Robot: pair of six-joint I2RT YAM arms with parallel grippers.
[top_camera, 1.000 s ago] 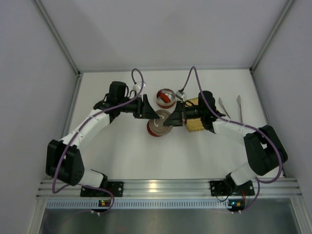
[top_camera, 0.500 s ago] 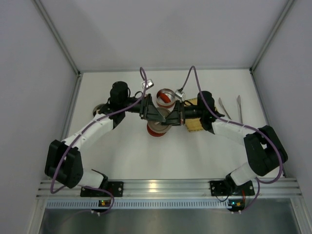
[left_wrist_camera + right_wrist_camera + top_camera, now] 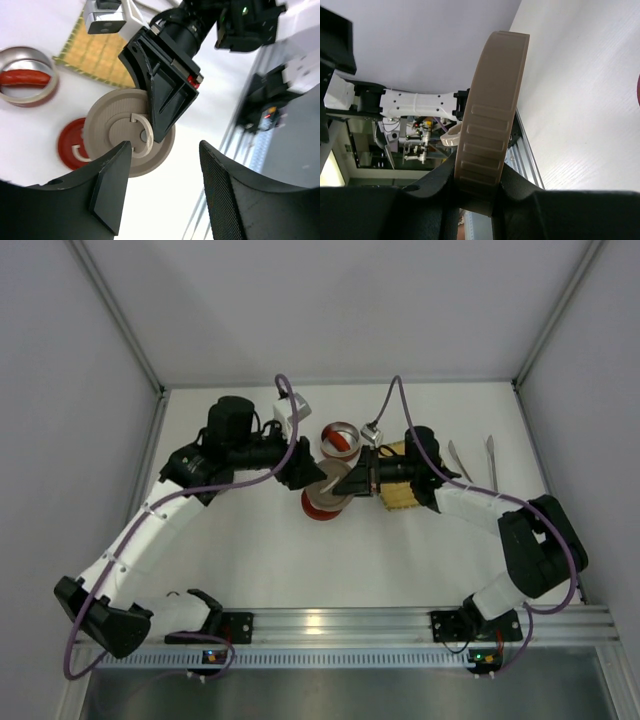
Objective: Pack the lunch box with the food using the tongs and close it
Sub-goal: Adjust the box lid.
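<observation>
Beige lid (image 3: 127, 132) is pinched edge-on by the right gripper (image 3: 477, 195). Left gripper (image 3: 165, 150) has been pulled back, jaws parted and empty. Closing's not done yet.

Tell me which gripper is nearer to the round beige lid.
Right. The right gripper clamps the round beige lid by its rim; the left gripper hangs open just left of it.

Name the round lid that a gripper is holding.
The beige ribbed plastic lid, pinched in the right gripper; the red round lid lies flat on the table.

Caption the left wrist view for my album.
Right tool grips a beige lid by its rim, near a red lid and a tin holding a sausage.
</observation>
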